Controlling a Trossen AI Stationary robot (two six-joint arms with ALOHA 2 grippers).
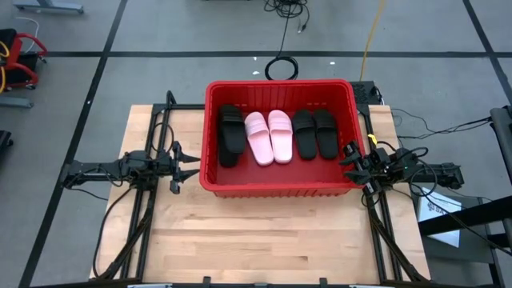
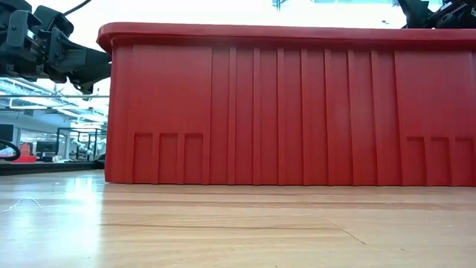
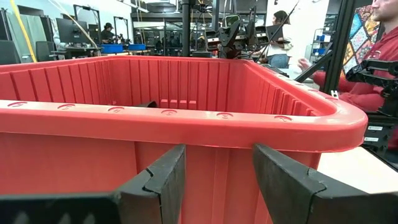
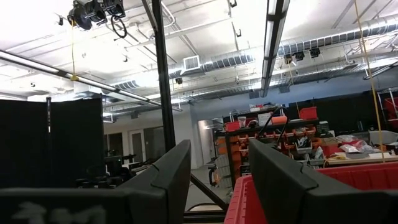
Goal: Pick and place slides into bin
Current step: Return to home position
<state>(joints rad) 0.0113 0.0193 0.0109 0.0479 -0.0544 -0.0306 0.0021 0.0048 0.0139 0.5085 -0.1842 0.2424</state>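
The red bin [image 1: 280, 186] stands on the far half of the wooden table; its ribbed near wall fills the low view [image 2: 297, 104]. Inside, lying flat on the bin floor side by side, are black slides at the left [image 1: 231, 134], two pale pink slides [image 1: 270, 136] and two black slides [image 1: 314, 133]. My left gripper [image 1: 194, 164] is open and empty just outside the bin's left wall, facing it [image 3: 217, 155]. My right gripper [image 1: 346, 160] is open and empty at the bin's right rim, tipped upward [image 4: 219, 152].
Bare wooden table [image 1: 264, 240] lies between the bin and the near edge. Black frame rails [image 1: 148, 216] run along both table sides. Cables [image 1: 280, 64] lie on the floor behind. A person in red [image 3: 373, 68] sits beyond the table's right side.
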